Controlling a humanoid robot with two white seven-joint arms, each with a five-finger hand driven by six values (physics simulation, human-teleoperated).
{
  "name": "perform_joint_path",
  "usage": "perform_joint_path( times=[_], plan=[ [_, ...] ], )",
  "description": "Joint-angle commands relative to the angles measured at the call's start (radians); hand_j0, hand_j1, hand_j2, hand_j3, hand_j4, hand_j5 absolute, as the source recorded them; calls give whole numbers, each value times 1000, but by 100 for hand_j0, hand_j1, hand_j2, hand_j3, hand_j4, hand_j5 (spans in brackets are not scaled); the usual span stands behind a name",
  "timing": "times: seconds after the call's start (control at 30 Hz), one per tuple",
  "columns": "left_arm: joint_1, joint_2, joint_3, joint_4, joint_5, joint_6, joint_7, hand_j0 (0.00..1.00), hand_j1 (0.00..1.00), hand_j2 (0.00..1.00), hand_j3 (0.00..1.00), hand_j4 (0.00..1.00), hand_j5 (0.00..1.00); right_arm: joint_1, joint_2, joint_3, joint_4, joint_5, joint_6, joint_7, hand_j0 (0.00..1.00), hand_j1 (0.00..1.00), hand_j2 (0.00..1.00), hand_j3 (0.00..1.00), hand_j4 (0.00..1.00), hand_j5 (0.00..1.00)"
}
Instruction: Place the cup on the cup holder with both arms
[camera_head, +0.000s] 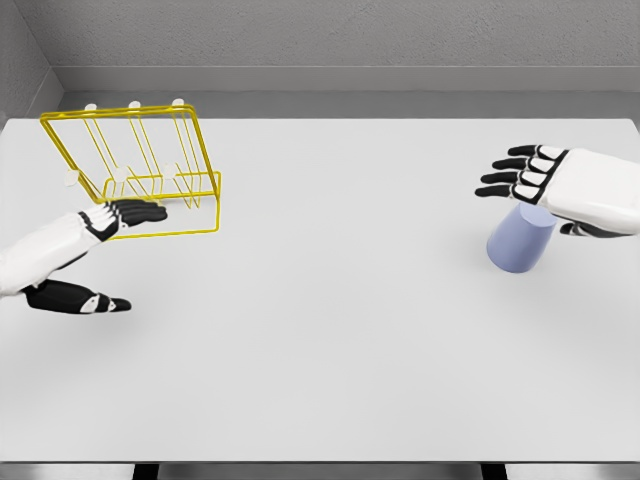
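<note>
A pale blue cup (519, 243) stands upside down on the white table (330, 320) at the right. My right hand (530, 178) hovers just over its upper end, fingers stretched out to the left, holding nothing. At the far left stands a yellow wire cup holder (140, 170) with white-tipped pegs, leaning back. My left hand (120, 222) reaches to the holder's front base rail, fingers extended against it, thumb (85, 300) spread well below. No finger wraps the wire.
The table's far edge meets a grey wall behind the holder. Between the holder and the cup lies a wide stretch of bare white tabletop. The near table edge runs along the bottom of the view.
</note>
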Motion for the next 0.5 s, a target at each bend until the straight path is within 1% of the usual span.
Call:
perform_joint_path(
  times=[0.0, 0.07, 0.13, 0.2, 0.23, 0.27, 0.33, 0.4, 0.47],
  plan=[
    [0, -11, -7, -1, 8, 1, 2, 100, 100, 100, 100, 100, 100, 0, -2, 3, 0, -6, 1, 1, 100, 100, 100, 100, 100, 100],
    [0, -12, -14, -1, 10, 1, 2, 100, 100, 100, 100, 100, 100, 0, -2, 13, 0, -3, 1, 1, 100, 100, 100, 100, 100, 100],
    [2, -34, -16, 1, 8, 1, 2, 100, 100, 100, 100, 100, 100, -3, 1, 40, 0, 9, 1, -4, 100, 100, 100, 100, 100, 100],
    [2, -35, -37, -1, 8, 1, 2, 100, 100, 100, 100, 100, 100, -21, 5, 51, 2, 69, 1, -4, 100, 100, 100, 100, 100, 100],
    [2, -37, -47, -1, 8, 1, 2, 100, 100, 100, 100, 100, 100, -26, 4, 51, 5, 71, 1, -2, 100, 100, 100, 100, 100, 100],
    [3, -38, -60, 1, 7, 1, 2, 100, 100, 100, 100, 100, 100, -28, 1, 51, 23, 72, 1, 2, 100, 100, 100, 100, 100, 100],
    [2, -40, -74, -1, 7, 1, 2, 100, 100, 100, 100, 100, 100, -34, 1, 51, 42, 71, 1, 68, 100, 100, 100, 100, 100, 100],
    [2, -47, -87, -1, 7, 1, 2, 100, 100, 100, 100, 100, 100, -37, 2, 56, 42, 72, 1, 96, 100, 100, 100, 100, 100, 100],
    [8, -40, -97, -1, 7, 1, 2, 100, 100, 100, 100, 100, 100, -46, 4, 65, 71, 91, 1, 98, 100, 100, 100, 100, 100, 100]
  ],
)
